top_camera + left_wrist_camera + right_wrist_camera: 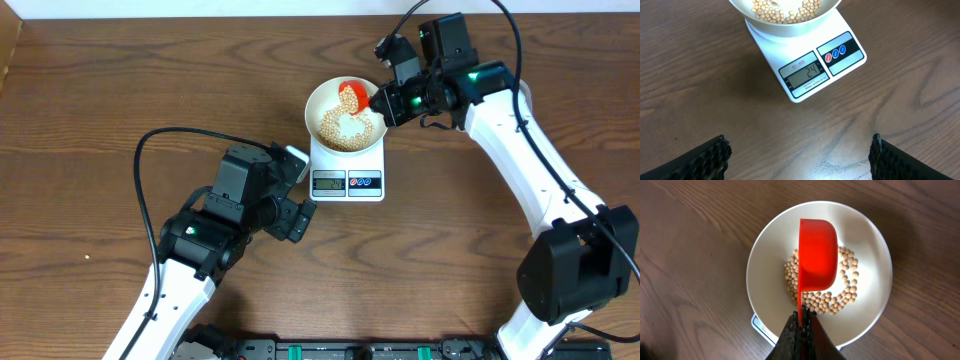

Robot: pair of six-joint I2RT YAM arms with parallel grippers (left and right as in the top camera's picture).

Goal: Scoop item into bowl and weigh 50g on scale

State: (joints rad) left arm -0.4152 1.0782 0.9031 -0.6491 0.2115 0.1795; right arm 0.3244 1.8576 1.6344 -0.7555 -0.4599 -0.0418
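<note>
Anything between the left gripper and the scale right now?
Nothing. The left wrist view shows only bare wooden table between the open left gripper and the scale. The overhead view shows the same bare gap.

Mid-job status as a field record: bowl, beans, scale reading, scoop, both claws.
bowl: sits on the scale
beans: shallow pile in the bowl's bottom
display: reads 24, short of 50
scoop: red, over the bowl, open side up, still holds beans
right claw: shut on the scoop's handle
left claw: open, holds nothing, above bare table near the scale's display end
</note>
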